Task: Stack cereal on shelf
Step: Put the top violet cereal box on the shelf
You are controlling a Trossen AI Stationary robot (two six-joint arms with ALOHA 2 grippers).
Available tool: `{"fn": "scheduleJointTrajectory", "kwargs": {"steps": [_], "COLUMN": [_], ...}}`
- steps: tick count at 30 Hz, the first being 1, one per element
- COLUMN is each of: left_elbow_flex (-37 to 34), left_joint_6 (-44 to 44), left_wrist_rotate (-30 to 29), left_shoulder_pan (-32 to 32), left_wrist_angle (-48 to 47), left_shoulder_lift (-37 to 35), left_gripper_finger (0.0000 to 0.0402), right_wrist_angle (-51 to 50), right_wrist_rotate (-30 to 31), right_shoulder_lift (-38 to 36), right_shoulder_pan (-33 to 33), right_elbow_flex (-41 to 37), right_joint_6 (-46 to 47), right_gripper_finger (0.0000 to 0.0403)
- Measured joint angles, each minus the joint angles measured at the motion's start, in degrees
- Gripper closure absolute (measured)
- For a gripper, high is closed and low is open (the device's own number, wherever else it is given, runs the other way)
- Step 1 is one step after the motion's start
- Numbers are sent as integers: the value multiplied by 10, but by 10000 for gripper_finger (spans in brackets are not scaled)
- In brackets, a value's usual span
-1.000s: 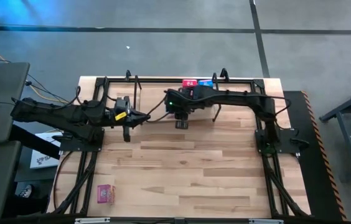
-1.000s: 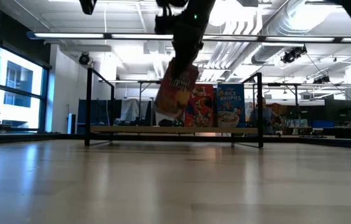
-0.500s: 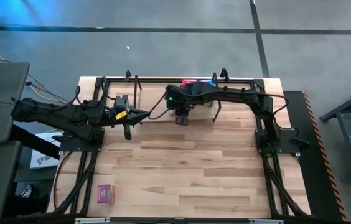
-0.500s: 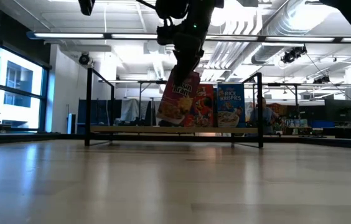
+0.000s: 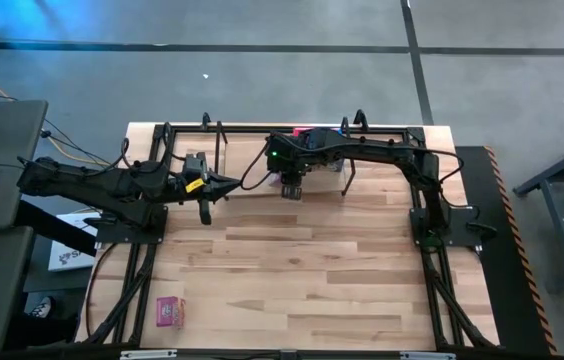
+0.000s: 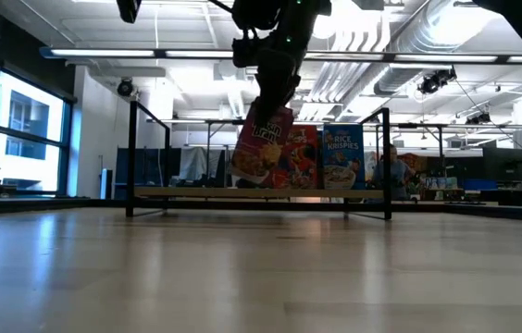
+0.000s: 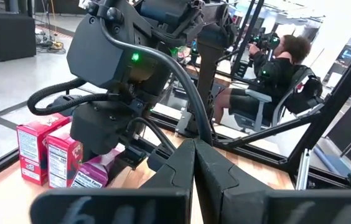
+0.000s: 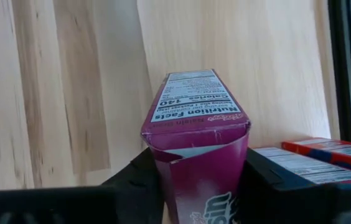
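Note:
My right gripper point(image 6: 275, 91) is shut on a purple cereal box point(image 6: 263, 148) and holds it tilted over the shelf point(image 6: 196, 192), a light board in a black wire frame at the table's far edge. A red box point(image 6: 304, 157) and a blue box point(image 6: 342, 157) stand upright on the board just right of it. Whether the purple box's lower end touches the board I cannot tell. Another pink box point(image 5: 169, 312) lies flat near the table's near left corner. My left gripper point(image 5: 230, 185) hovers shut and level left of the shelf's middle, holding nothing. My right gripper pinches the purple box's upper end point(image 8: 194, 158) between its two fingers point(image 8: 139, 180), one on each of two opposite faces. The fingers come steeply from above, slanting toward the left. The box hangs below them, tilted, its narrow nutrition panel point(image 8: 194, 99) facing the wrist camera.
The shelf's black uprights point(image 6: 131, 157) point(image 6: 388, 157) bound the board on either side. The board left of the purple box is bare point(image 6: 178, 192). Black rails point(image 5: 442, 230) run along the table's sides. A person sits in the room beyond the table point(image 7: 275, 74).
My right gripper has carried the purple box a little toward the table's far edge and slightly down, over the shelf board. The box stays tilted and now overlaps the red box's left edge in the low view.

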Motion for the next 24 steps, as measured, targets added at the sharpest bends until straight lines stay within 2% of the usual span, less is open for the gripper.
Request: {"fn": "scheduleJointTrajectory", "kwargs": {"steps": [10,21,24], "left_elbow_flex": [0,0,0], "left_joint_6": [0,0,0], "left_wrist_rotate": [0,3,3], "left_shoulder_pan": [0,0,0], "left_wrist_angle": [-8,-14,-17], "left_shoulder_lift": [0,0,0], "left_gripper_finger": [402,401,401], "right_wrist_angle": [20,15,-4], "right_wrist_rotate": [3,1,-23], "right_shoulder_lift": [0,-7,-9], "right_shoulder_pan": [-2,-21,-27], "right_elbow_flex": [0,5,21], "right_joint_6": [9,-3,-3], "right_gripper_finger": [170,159,159]}}
